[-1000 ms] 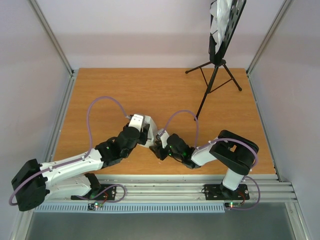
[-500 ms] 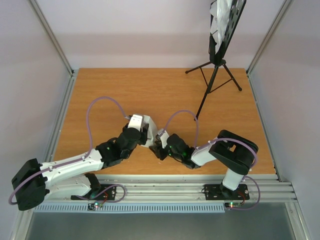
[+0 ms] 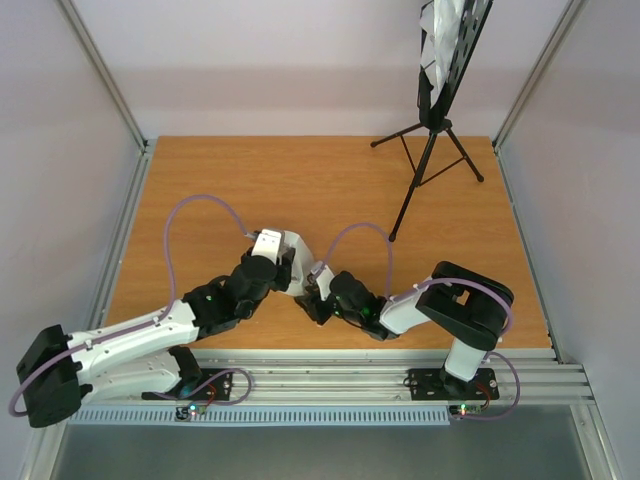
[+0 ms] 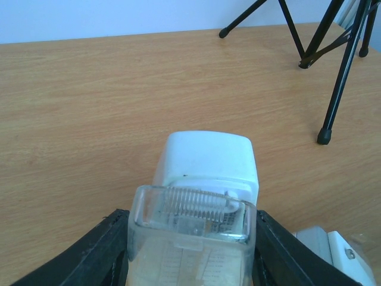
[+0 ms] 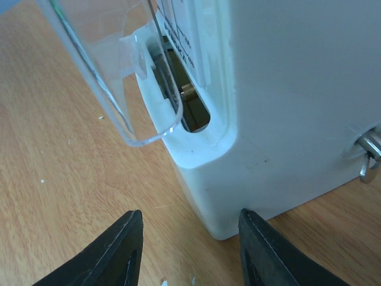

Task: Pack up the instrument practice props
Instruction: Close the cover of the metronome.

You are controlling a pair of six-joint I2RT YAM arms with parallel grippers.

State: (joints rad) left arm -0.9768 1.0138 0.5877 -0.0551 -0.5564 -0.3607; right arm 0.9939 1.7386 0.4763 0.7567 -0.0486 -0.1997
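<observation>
Metronome [image 4: 208, 158] stands on the surface [image 3: 250, 180] near its front edge, between both arms. Left hand [image 4: 191, 229] is clamped on the clear cover [image 4: 178, 250], 1 finger per side. The cover is tilted off the white body, with a coil visible through it. Right hand [image 5: 190, 223] is half-open, 2 fingers straddling the base corner, no clear contact. Music stand [image 3: 430, 150] is far right, with sheet-music pages [image 3: 440, 40] on its desk.

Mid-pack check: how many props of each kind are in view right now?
Metronome: 1
Clear cover: 1
Music stand: 1
Sheet-music sheaf: 1 (individual pages can't be counted)
Total: 4
</observation>
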